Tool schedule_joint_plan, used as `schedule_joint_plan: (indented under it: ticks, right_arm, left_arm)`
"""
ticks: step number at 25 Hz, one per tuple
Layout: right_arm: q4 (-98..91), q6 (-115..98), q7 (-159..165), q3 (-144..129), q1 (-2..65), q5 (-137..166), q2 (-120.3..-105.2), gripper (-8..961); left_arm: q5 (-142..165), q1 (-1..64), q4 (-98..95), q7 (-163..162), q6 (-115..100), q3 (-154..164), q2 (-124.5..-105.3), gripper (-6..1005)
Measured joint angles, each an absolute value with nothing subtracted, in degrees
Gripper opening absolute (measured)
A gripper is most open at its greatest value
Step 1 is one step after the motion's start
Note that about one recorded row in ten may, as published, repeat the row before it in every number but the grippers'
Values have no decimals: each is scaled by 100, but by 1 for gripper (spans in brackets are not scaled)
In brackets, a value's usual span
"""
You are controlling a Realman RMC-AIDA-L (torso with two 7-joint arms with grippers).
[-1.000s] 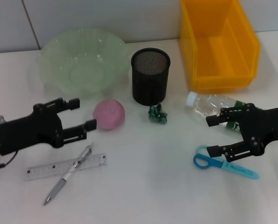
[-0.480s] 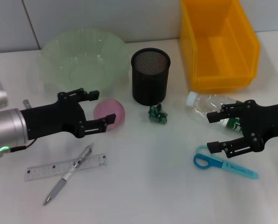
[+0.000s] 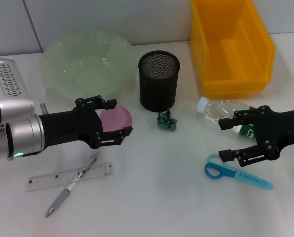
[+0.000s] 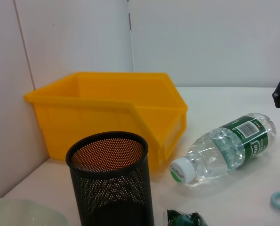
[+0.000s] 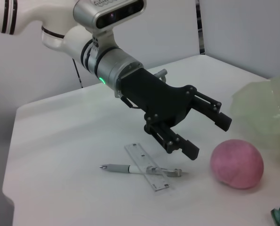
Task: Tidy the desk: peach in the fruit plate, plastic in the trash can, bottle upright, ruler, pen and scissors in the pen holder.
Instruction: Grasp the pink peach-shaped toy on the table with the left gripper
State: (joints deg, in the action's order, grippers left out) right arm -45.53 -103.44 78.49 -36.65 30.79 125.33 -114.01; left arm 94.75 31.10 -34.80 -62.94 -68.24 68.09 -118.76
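Note:
The pink peach [image 3: 113, 120] lies on the table in front of the green fruit plate [image 3: 82, 66]. My left gripper [image 3: 122, 117] is open, with its fingers on either side of the peach in the head view. The right wrist view shows that gripper [image 5: 210, 139] still a little short of the peach [image 5: 237, 163]. My right gripper [image 3: 224, 139] is open and empty. It hovers between the clear bottle [image 3: 225, 111], which lies on its side, and the blue scissors [image 3: 238, 175]. The ruler [image 3: 70, 177] and pen [image 3: 72, 185] lie crossed at the front left. The green plastic scrap [image 3: 167, 121] lies before the black mesh pen holder [image 3: 158, 80].
A yellow bin [image 3: 231, 47] stands at the back right, behind the bottle. The left wrist view shows the pen holder [image 4: 112, 183], the bin [image 4: 107, 113], the lying bottle [image 4: 224, 148] and the plastic scrap [image 4: 184, 219].
My left arm has moved right, from beside the peach to having its open fingers just short of it. My right gripper has barely moved.

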Motion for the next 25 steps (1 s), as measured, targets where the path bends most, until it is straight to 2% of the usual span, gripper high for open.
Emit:
schedule_joint_plan:
  ticks: [12,15,25]
  right_arm:
    - [-4543,-10342,7860,-3655,2996,12532,-11449,827]
    - [-4550,-10284,7862,-3656,2973,12527,-11452,827]
    - [-4549,-10274,7866,-3703,2972,12550,-11452,826]
  left_arm:
    - [9474,3233,-3480,-6330,-6512,6826,-11873,799]
    - [9508,3550,-3143,-6383,-6116,7115,-11849,800]
    - [9516,3728,-2968,-6621,-5552,7568,-11860,788]
